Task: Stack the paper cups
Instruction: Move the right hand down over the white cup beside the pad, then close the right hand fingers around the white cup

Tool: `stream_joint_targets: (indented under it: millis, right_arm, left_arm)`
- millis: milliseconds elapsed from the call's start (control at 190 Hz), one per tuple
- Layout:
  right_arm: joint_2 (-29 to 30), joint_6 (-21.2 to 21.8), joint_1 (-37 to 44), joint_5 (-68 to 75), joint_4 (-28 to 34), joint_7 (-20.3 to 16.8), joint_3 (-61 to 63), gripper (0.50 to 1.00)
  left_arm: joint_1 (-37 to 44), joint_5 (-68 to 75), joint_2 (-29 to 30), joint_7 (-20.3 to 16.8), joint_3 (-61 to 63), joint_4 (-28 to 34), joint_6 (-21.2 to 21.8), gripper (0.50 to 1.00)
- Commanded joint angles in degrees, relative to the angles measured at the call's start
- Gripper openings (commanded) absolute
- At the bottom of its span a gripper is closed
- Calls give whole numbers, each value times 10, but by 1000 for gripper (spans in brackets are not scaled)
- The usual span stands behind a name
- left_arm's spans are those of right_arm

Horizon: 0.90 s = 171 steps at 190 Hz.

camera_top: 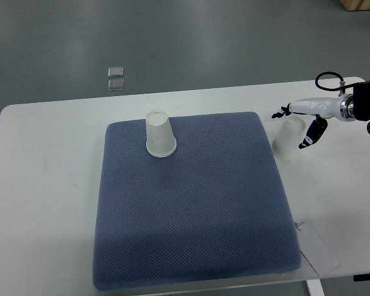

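Two white paper cups stand upside down. One cup [160,134] is on the far left part of the blue mat [191,209]. The other cup [287,140] stands on the white table [43,185], just off the mat's far right corner. My right hand [294,126] comes in from the right edge and sits at this cup. Its long fingers [280,113] stretch straight past the cup's far side, and the black-tipped thumb [311,135] hangs by its right side. The fingers are spread, not curled round the cup. The left arm is out of view.
A flat white card [317,250] lies at the table's near right corner, beside the mat. Two small clear squares [116,78] sit on the grey floor beyond the table's far edge. A black cable loop [328,79] rises over my right wrist.
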Motion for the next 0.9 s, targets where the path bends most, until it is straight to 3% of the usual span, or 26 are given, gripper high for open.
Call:
stream_joint_targets:
  millis: [0, 336, 893]
  right_arm:
    - [6, -7, -2, -1, -9, 0, -4, 899]
    - [31, -35, -8, -17, -34, 0, -14, 864]
    - [44, -40, -8, -34, -63, 1, -17, 799]
  left_arm:
    - [0, 0, 0, 0, 0, 0, 0, 1000]
    - [0, 0, 0, 0, 0, 0, 0, 1000]
    - [0, 0, 0, 0, 0, 0, 0, 1000]
